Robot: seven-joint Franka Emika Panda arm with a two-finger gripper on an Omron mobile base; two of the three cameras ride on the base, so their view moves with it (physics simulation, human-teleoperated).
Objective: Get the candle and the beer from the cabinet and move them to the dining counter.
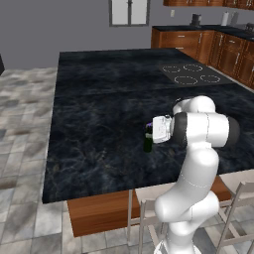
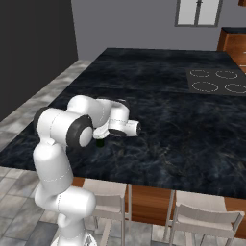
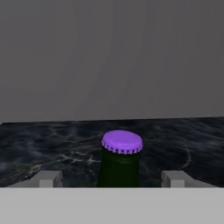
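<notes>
Beer [image 3: 120,159]: slim dark green glass bottle with a purple crimped cap; stood upright on the surface. In the left base view its dark lower body [image 1: 148,143] is seen just left of the white hand; in the right base view a small dark green part [image 2: 100,142] is seen below the wrist.
Position of beer: on the near half of the surface, toward the near edge, well apart from the cooktop and well in from the left edge.
Dining counter [image 1: 99,124]: large black, grey-veined marble surface on a wooden base; also marked in the right base view [image 2: 182,134] and the hand view [image 3: 39,148].
Gripper [image 3: 111,179]: the jaws are held apart, one grey fingertip [image 3: 48,178] seen on each side of the bottle neck, with a clear gap left on both sides; the glass is not touched by either fingertip.
Hand orientation: directed horizontally across the surface, the bottle cap being centred between the jaws.
Cooktop [image 1: 191,73]: four rings inset toward the far right corner of the surface.
Chairs [image 2: 204,222]: pale seats placed along the near edge of the surface, beside the robot base.
Base cabinets [image 1: 198,44]: reddish-brown wooden units recorded beyond the far right corner.
Candle: location cannot be told.
</notes>
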